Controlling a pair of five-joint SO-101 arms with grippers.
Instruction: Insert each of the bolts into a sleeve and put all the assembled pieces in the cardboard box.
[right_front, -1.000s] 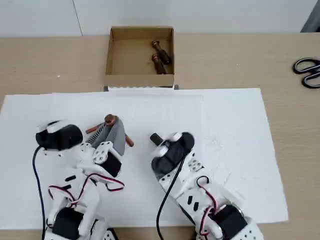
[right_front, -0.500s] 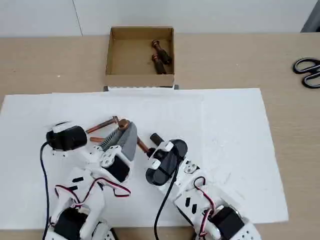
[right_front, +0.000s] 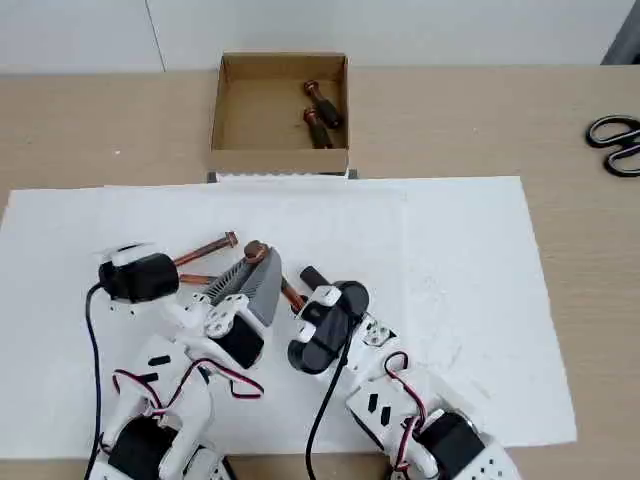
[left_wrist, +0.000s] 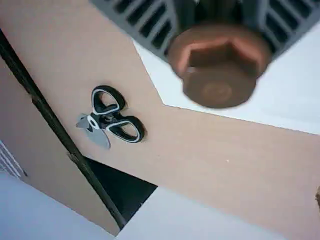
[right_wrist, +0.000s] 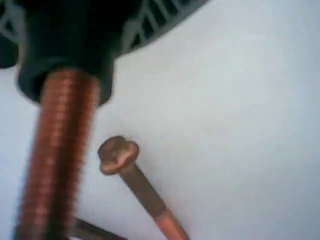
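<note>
Closing together over the last second, the arms have lined up their parts: the left gripper (right_front: 258, 262) clamps a bolt (right_front: 256, 250) near its head, and the thread now meets the sleeve (right_front: 311, 276) pinched in the right gripper (right_front: 312, 292). Insertion looks begun, not finished. Two loose bolts (right_front: 205, 247) lie alongside on the paper (right_front: 450, 250); farther off, the cardboard box (right_front: 280, 160) holds two assembled pieces (right_front: 320, 112).

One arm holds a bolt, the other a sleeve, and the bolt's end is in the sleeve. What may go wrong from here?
1. The left gripper holds the bolt at its head and the right gripper holds the sleeve; a small tilt may jam the thread or pull one part loose.
2. A loose bolt lies on the paper beside the left gripper; the arm may knock it away.
</note>
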